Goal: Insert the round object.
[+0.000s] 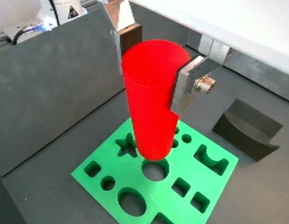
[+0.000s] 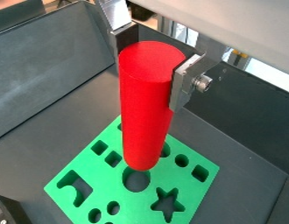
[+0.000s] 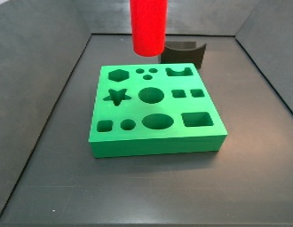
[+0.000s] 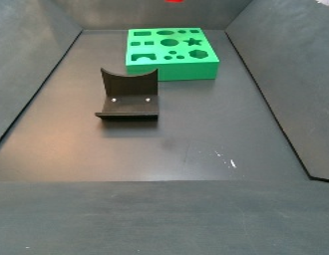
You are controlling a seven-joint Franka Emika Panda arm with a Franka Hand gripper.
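The round object, a tall bright red cylinder peg [image 1: 151,101], is held upright between my gripper's [image 1: 157,66] silver fingers [image 1: 192,83]; both wrist views show it [image 2: 147,105]. My gripper [image 2: 153,63] is shut on the peg's upper part. The peg hangs above the green block [image 1: 112,171] with its lower end off the surface, over the area of a round hole [image 2: 135,181]. In a side view the peg [image 3: 149,25] hangs over the back of the green block [image 3: 155,133], near its middle round hole [image 3: 150,94]; the gripper is cut off there.
The green block [image 4: 174,52] has several cutouts, among them a star [image 3: 114,97], an oval [image 3: 159,121] and a square [image 3: 198,118]. A dark fixture with a curved top [image 4: 128,97] stands on the grey floor beside the block [image 3: 185,51]. Dark walls enclose the bin.
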